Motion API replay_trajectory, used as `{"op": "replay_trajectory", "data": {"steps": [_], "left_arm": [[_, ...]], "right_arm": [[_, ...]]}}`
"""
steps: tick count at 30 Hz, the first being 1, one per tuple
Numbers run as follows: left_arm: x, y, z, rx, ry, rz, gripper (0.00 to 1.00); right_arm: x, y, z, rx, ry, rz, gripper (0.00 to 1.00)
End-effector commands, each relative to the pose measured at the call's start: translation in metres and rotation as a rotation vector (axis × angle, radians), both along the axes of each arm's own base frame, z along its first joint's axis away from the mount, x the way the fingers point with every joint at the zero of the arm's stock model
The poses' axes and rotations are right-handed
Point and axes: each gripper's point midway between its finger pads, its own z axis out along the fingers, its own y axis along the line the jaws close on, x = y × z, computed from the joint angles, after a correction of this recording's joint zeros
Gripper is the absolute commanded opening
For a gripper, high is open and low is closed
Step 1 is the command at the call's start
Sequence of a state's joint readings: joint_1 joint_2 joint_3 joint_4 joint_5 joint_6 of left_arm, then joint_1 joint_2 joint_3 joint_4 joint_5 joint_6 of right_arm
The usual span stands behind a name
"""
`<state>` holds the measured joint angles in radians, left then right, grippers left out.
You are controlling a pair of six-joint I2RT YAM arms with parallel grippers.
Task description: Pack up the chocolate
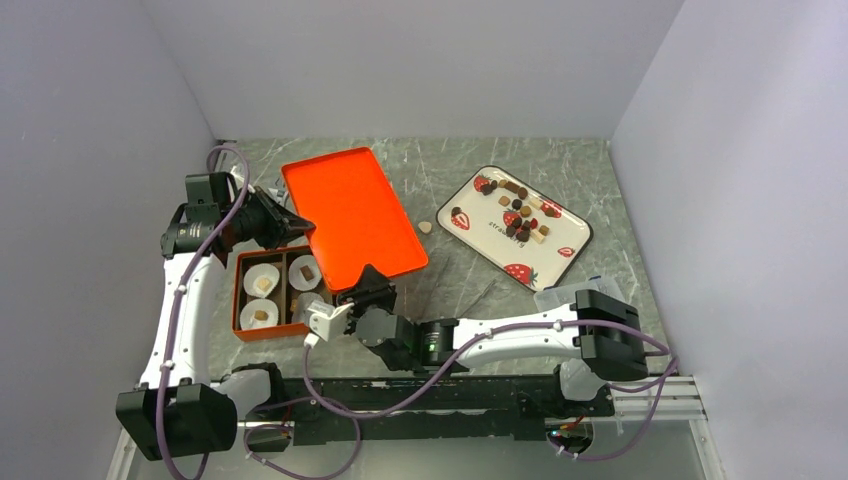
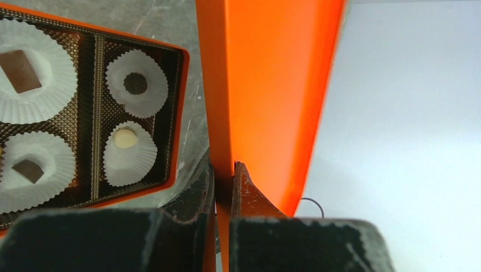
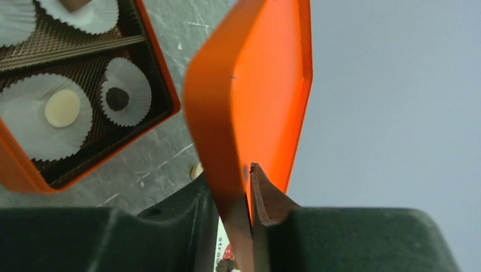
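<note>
Top view, lid: both arms hold the flat orange rectangular lid up off the grey marbled worktop, left of the middle. Its long axis runs from far edge to near edge, with the near end swung a bit right.
Top view, left gripper: clamped on the lid's left long edge.
Top view, right gripper: pinching the lid's near short edge.
Top view, chocolate: most of the small brown, dark and tan chocolate pieces sit on the white strawberry-print rectangular tray toward the far right corner. They're strung along the tray's diagonal long axis, and they're too small here to say which way any one points. One loose tan piece lies on the worktop between lid and tray.
Top view, box: the open orange partitioned box is toward the near left corner, with white pleated paper cups inside.
Left wrist view: jaws are tight on the lid rim, which is seen edge-on. Four cups are in shot with one piece each, and the brown rectangular piece lies flat with its long axis slanting across its cup.
Right wrist view: same deal, jaws nipped on the rim. A pale round piece and a dark round piece are each cupped.
Progress: my guess is the filling's basically done, since every cup I can see has a piece. The lid's not on yet, so that's what's left. Plenty of spares on the tray.
</note>
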<state>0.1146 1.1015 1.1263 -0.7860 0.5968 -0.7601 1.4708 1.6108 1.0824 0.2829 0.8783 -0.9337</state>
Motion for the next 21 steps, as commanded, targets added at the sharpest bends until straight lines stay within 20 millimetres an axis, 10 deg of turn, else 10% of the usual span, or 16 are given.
{"op": "replay_trajectory", "data": {"steps": [1,4,12,21], "left_arm": [[-0.006,-0.006,0.020,0.016,-0.098,-0.067,0.08],[-0.001,-0.004,0.031,0.028,-0.141,-0.058,0.35],[0.015,0.012,0.081,0.168,-0.318,-0.024,0.98],[0.010,0.068,0.166,0.457,-0.536,0.231,0.99]], "right_arm": [[0.009,-0.006,0.041,0.183,-0.011,-0.064,0.16],[0.008,-0.007,0.052,0.225,0.001,-0.064,0.00],[0.001,-0.005,0.082,0.372,0.198,0.002,0.00],[0.015,0.000,0.118,0.608,0.637,0.189,0.00]]}}
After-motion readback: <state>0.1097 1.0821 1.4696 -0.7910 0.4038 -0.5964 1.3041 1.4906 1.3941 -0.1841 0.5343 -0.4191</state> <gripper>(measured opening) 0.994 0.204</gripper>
